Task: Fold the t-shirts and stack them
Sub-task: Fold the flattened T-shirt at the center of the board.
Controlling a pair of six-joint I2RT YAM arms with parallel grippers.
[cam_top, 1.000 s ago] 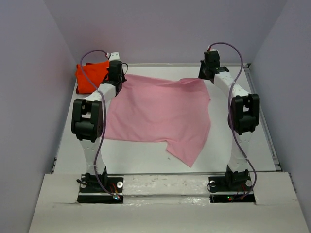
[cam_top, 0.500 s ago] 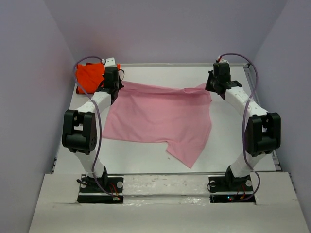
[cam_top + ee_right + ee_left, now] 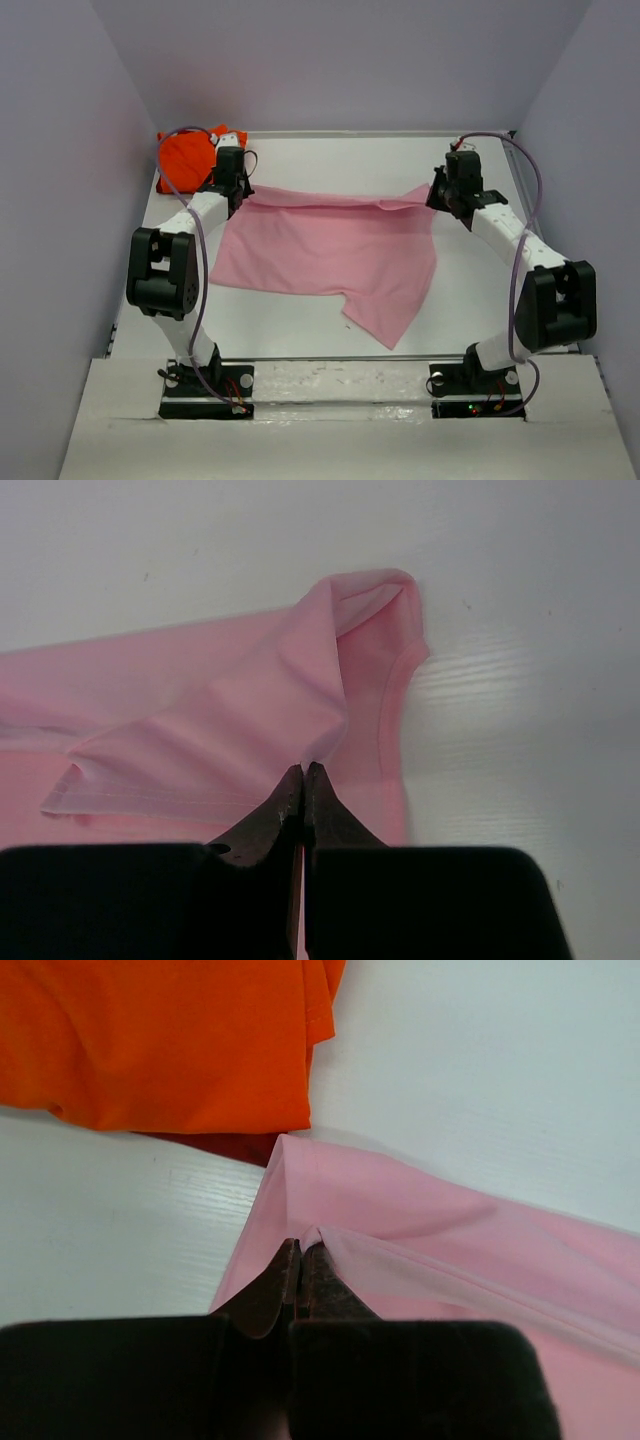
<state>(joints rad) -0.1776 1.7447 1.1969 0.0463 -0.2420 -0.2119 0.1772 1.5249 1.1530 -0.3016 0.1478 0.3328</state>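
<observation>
Just beside orange t-shirt [image 3: 188,160], pink t-shirt [image 3: 330,250].

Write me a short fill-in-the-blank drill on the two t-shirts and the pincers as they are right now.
1. The left pincer and the right pincer are both ____ on the far edge of the pink t-shirt.
2. The orange-red t-shirt lies in the far ____ corner of the table.
3. Neither pincer touches the ____ t-shirt.

Missing words: shut; left; orange-red
</observation>
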